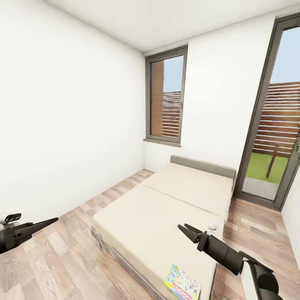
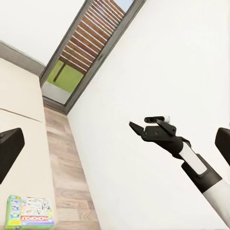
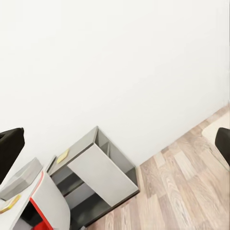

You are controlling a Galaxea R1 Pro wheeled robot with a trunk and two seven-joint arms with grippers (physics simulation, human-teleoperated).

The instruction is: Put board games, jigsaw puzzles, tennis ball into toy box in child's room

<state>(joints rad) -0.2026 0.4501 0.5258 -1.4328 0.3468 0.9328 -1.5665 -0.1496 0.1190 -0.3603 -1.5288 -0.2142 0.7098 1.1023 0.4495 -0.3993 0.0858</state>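
Observation:
A green-white board game [image 1: 182,284] with a red band lies flat on the near corner of the beige bed [image 1: 166,204]; it shows again in the left wrist view [image 2: 29,211]. My right gripper [image 1: 187,228] hovers open over the bed's near right part, above and apart from the game. Low at the left, my left gripper [image 1: 46,222] hangs open over the wooden floor. The right wrist view has the table [image 3: 12,220] with the light grey toy box [image 3: 21,177] and a flat orange-yellow item [image 3: 9,205] on it. The tennis ball and jigsaw puzzles are out of view.
A dark grey cabinet [image 3: 91,191] with a white door [image 3: 100,175] stands against the white wall, with a small yellow item [image 3: 62,155] on top. A red-edged pale seat [image 3: 48,203] is beside it. A window [image 1: 166,98] and glass door [image 1: 273,125] lie beyond the bed.

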